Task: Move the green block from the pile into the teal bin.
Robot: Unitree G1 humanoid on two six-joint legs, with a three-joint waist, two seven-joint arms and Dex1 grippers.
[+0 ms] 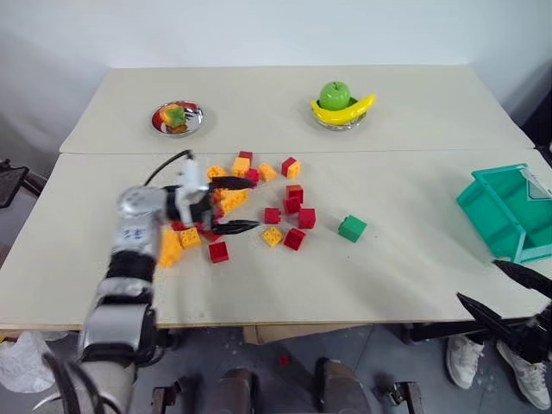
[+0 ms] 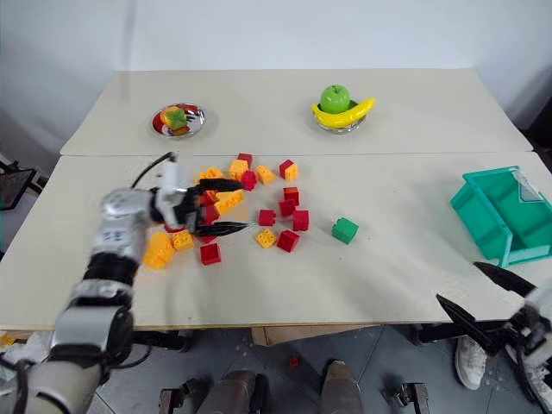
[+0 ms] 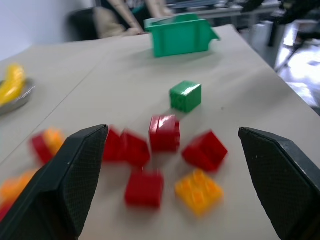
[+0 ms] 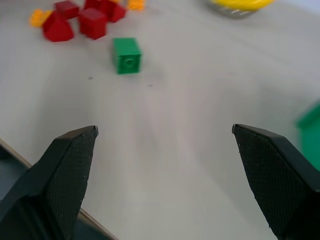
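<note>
**Green block loose on the counter, both grippers spread**

The green block (image 1: 352, 228) sits alone, just right of the pile (image 1: 250, 207), well apart from the teal bin (image 1: 511, 211). Left gripper (image 1: 231, 205) hangs spread over the pile, empty. Right gripper (image 1: 504, 293) is spread at the counter (image 1: 397, 267) edge. The left wrist view adds a person seated beyond the bin.

Left gripper (image 1: 230, 205) points rightward, jaws wide; right gripper (image 1: 503, 296) gapes empty.
</note>
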